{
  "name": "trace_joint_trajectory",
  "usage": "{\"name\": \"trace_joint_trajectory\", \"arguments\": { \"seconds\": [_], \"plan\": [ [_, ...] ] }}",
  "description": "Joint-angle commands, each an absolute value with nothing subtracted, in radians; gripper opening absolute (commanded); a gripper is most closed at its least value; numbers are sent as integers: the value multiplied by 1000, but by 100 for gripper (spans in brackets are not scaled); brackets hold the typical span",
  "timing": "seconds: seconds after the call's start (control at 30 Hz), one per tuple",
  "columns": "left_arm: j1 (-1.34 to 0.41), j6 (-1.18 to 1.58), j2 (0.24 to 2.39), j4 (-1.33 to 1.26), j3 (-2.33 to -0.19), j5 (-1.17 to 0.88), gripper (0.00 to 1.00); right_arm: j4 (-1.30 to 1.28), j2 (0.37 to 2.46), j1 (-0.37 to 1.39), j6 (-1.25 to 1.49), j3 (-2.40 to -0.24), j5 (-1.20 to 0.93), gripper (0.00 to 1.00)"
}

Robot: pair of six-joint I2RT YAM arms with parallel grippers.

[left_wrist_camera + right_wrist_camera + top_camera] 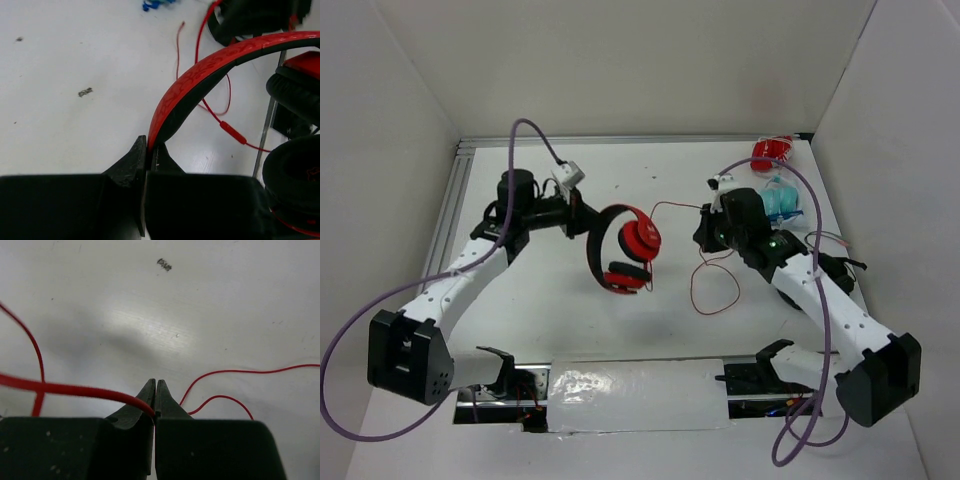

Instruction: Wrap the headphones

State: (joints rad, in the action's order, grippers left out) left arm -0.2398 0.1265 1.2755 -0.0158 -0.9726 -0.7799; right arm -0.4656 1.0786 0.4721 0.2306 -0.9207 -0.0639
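The red headphones (625, 248) hang at the table's middle, held up by the headband. My left gripper (582, 217) is shut on the red, black-lined headband (200, 75); the black ear pads (295, 170) show at the right of the left wrist view. The thin red cable (715, 290) runs from the earcups to the right and loops on the table. My right gripper (703, 232) is shut on the cable (75, 389), which enters its jaws from the left. More cable (235, 372) lies loose on the table beyond it.
A small red packet (770, 152) and a teal packet (780, 203) lie at the back right, behind the right arm. A metal rail (455, 210) runs along the left table edge. White walls stand on three sides.
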Motion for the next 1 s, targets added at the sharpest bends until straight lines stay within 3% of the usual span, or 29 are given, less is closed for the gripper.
{"name": "trace_joint_trajectory", "arguments": {
  "seconds": [0.0, 0.23, 0.47, 0.63, 0.97],
  "plan": [
    [-361, -86, 1215, -97, -924, -732, 0, -532, 1143, 436, 169, -1041, -52, 0],
    [-520, -147, 1293, -43, -934, -491, 0, -635, 1252, 439, 107, -1268, -72, 0],
    [-638, -49, 1416, -5, -1034, -192, 0, -729, 1338, 538, 130, -1368, 96, 0],
    [-623, 222, 1581, 213, -1231, 64, 0, -747, 1309, 647, 169, -1371, 184, 0],
    [-477, 635, 1781, 618, -1537, 268, 0, -741, 1221, 894, 256, -1243, 347, 0]
  ]
}}
